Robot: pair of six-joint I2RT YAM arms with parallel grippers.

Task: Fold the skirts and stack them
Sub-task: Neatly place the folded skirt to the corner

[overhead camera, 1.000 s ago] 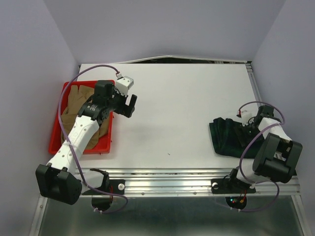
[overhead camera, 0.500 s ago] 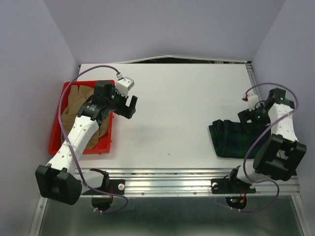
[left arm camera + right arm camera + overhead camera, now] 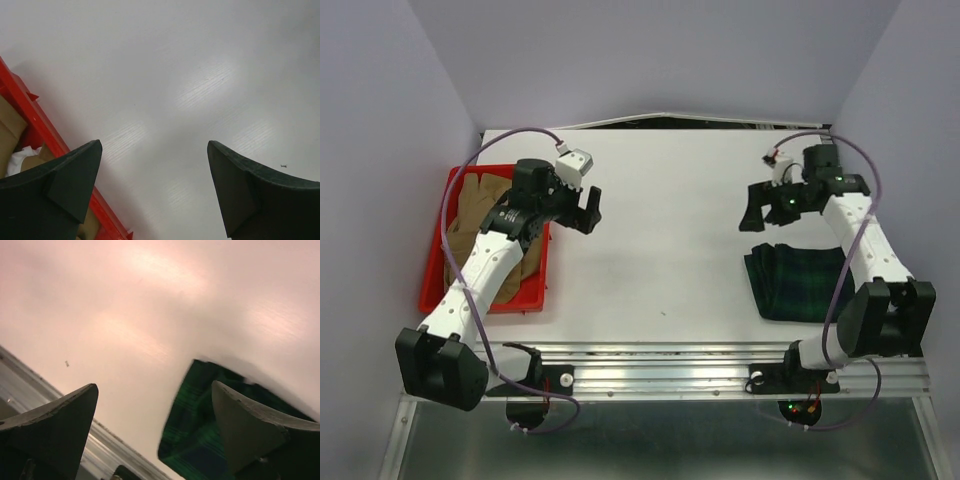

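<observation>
Reading this as between skirts: one done, one to fetch. Green plaid skirt (image 3: 800, 282) lies flat and folded on the worktop (image 3: 670, 230), well apart from the red tray (image 3: 433, 292), across the worktop from it. Nothing touches it. Tan skirt (image 3: 470, 205) sits bunched inside the red tray, filling most of it. Its long axis runs along the tray's long side, near end to far end.

Left tool (image 3: 586, 208) is spread wide and empty, hovering over bare worktop just beside the tray's inner rim, near the tray's far corner. Left wrist view agrees: red rim at lower left, tan cloth behind it, nothing held. Left forearm (image 3: 485, 270) crosses above the tray.

Right tool (image 3: 756, 208) is also spread wide and empty, raised over the worktop well apart from the tray, about level with its far end, clear of the green skirt.

Key relation, as a judgement: tan skirt lies on the tray side of the left tool and toward the tray's near end, so the left tool is by far the nearer. Right tool would have to cross the whole worktop to reach the tray. Likely next: left tool goes over the rim, drops into the tray, pinches an edge of tan cloth. Risk: cloth is crumpled, so a pinch may take several layers or snag the rim.
</observation>
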